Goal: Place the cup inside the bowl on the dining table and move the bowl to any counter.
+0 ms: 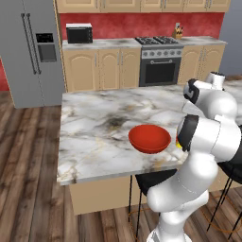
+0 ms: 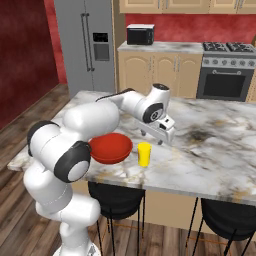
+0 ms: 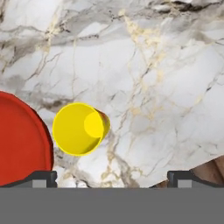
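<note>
With the gripper (image 2: 161, 134) fully open and empty above it, the cup (image 2: 144, 154) stands upright on the counter (image 2: 220, 150) just beside the bowl (image 2: 111, 148); judged light, rigid and smooth-walled, it should be gripped across opposite sides below the rim.

A rendered home kitchen: a steel fridge (image 1: 33, 49) stands beside tan cabinets (image 1: 101, 68) with arched doors, a microwave (image 1: 79, 33) on their marble top and a gas stove (image 1: 159, 59) with oven alongside. Red walls and a wood floor (image 1: 28, 165) surround a marble island surface (image 1: 94, 137) with black stools (image 2: 117, 200) tucked under it.
</note>
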You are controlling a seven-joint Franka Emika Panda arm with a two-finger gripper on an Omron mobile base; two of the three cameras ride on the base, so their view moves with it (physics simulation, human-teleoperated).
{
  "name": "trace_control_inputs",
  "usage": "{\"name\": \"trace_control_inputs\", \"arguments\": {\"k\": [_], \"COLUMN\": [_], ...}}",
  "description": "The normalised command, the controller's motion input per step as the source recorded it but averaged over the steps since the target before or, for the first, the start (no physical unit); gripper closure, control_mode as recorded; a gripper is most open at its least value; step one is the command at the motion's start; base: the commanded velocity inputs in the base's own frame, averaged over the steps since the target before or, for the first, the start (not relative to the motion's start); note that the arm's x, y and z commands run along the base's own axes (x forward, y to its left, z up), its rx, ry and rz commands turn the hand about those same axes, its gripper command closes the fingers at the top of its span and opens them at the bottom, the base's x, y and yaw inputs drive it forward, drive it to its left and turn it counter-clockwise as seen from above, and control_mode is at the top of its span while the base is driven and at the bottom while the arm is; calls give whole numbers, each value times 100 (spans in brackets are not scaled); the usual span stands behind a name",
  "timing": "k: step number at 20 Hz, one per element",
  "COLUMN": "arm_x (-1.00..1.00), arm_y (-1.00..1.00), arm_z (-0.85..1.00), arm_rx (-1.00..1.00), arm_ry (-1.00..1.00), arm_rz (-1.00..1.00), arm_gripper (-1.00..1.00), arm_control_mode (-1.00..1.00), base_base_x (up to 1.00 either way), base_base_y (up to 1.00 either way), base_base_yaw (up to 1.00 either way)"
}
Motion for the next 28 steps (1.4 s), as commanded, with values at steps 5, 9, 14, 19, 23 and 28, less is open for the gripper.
{"name": "trace_control_inputs", "arguments": {"k": [5, 9, 14, 19, 23, 28], "arm_x": [5, 19, 28, 25, 1, 0], "arm_y": [21, 13, 4, 0, 0, 0], "arm_z": [-12, -8, -9, -9, -2, -6], "arm_rx": [0, 0, 0, 0, 0, 0], "arm_ry": [0, 0, 0, 0, 0, 0], "arm_rz": [0, 0, 0, 0, 0, 0], "arm_gripper": [-100, -100, -100, -100, -100, -100], "arm_control_mode": [-100, -100, -100, -100, -100, -100], "base_base_x": [0, 0, 0, 0, 0, 0], "base_base_y": [0, 0, 0, 0, 0, 0], "base_base_yaw": [0, 0, 0, 0, 0, 0]}}
